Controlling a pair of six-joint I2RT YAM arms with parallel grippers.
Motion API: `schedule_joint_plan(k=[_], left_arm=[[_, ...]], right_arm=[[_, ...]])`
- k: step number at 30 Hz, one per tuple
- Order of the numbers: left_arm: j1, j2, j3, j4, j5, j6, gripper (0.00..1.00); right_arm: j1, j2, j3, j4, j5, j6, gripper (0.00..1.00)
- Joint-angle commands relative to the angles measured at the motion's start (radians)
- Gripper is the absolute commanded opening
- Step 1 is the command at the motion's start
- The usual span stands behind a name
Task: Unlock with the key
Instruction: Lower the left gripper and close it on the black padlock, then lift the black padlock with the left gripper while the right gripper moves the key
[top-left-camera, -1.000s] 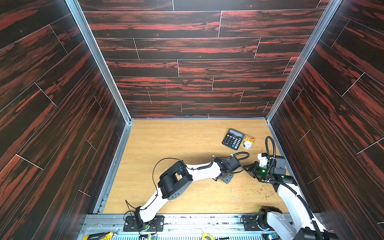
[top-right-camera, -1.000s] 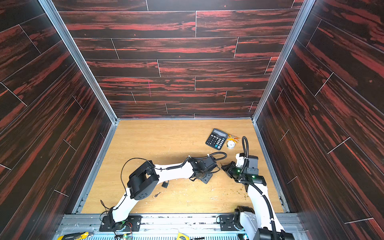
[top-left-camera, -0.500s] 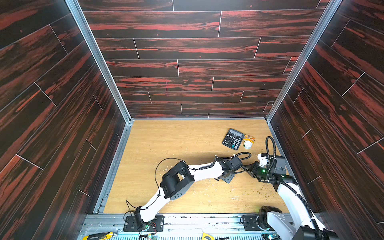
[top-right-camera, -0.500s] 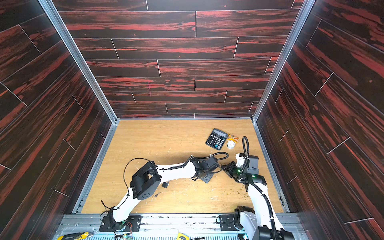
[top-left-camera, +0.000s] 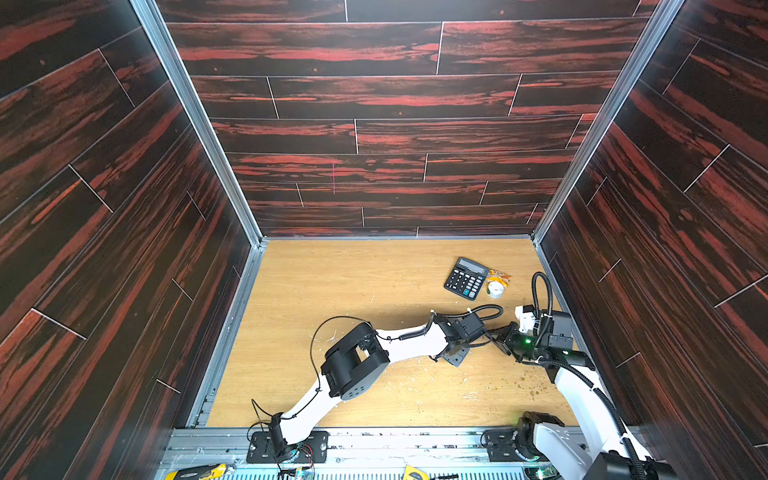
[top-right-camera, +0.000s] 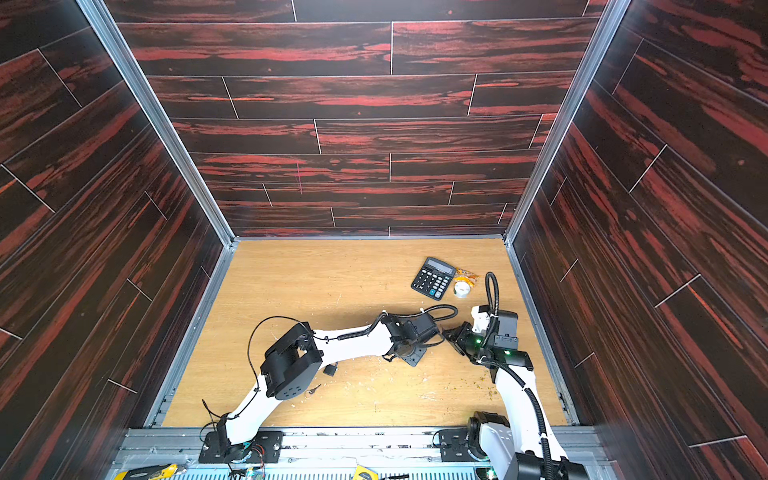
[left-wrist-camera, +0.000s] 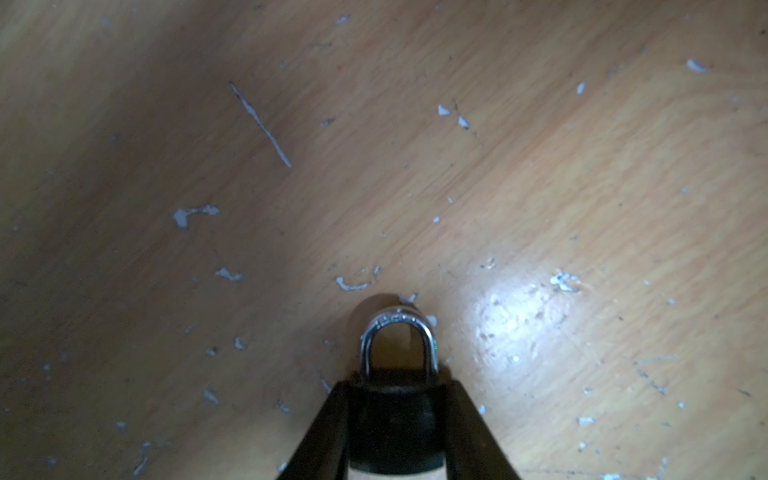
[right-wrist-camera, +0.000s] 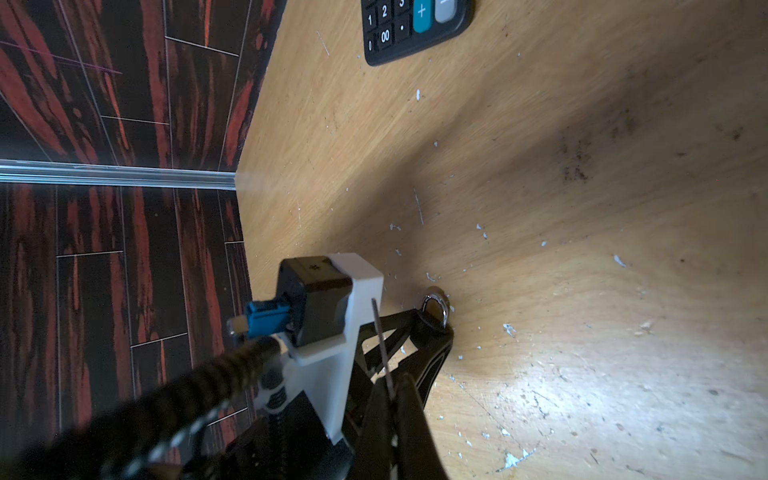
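Left claw of mine (left-wrist-camera: 399, 384) is closed onto the black body of a small padlock (left-wrist-camera: 395, 419), one jaw pressed on each flank. It holds the lock low over the near right part of the wooden table (top-left-camera: 353, 291), just beside my right claw (right-wrist-camera: 392, 395), which is pinched fully shut and aimed at it. That bare, scuffed board gives me room to bring the two together. Well behind sits a black desk calculator (right-wrist-camera: 409, 29), out of the way; its keys read 1, 2, 00 and a plus on teal, with no maker's name legible. A roll of tape (top-left-camera: 495, 288) lies just beside it, no part of this job. The lock's steel shackle (left-wrist-camera: 398, 328) is seated in the body and points down at the board; whether it touches I cannot tell. Gripping the flanks should leave the keyhole end free, though the keyhole is hidden. Something stamped on the shackle is unreadable. Smallest is what the right claw pinches: the key (right-wrist-camera: 380, 340), I judge, a thin metal blade seen edge-on, not yet in the lock.
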Motion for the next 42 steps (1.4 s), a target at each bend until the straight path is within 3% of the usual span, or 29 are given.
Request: schedule_joint_plan(k=[1, 5, 7, 14, 25, 33, 37, 42], left_arm=[[0.001, 0.039, 0.0, -0.09, -0.017, 0.003, 0.17], [0.0, 0.016, 0.0, -0.085, -0.01, -0.008, 0.09], [0.0, 0.001, -0.002, -0.08, -0.009, -0.021, 0.0], [0.021, -0.098, -0.067, -0.001, 0.042, -0.089, 0.0], [0.112, -0.426, -0.383, 0.167, 0.006, -0.335, 0.0], [0.182, -0.662, -0.55, 0.236, -0.035, -0.528, 0.0], [0.209, -0.736, -0.607, 0.261, -0.086, -0.621, 0.0], [0.265, -0.798, -0.67, 0.312, -0.07, -0.724, 0.0]], right_arm=[[-0.005, 0.004, -0.013, 0.003, -0.022, 0.003, 0.0], [-0.005, 0.001, -0.012, 0.001, -0.028, 0.004, 0.0], [-0.005, -0.003, -0.011, -0.004, -0.032, 0.003, 0.0], [-0.005, -0.023, 0.013, -0.051, -0.014, -0.008, 0.0], [0.026, -0.033, 0.085, -0.135, 0.055, -0.019, 0.0], [0.228, -0.003, 0.154, -0.18, 0.254, 0.015, 0.0], [0.361, 0.011, 0.167, -0.175, 0.359, 0.06, 0.0], [0.512, 0.025, 0.152, -0.145, 0.459, 0.138, 0.0]])
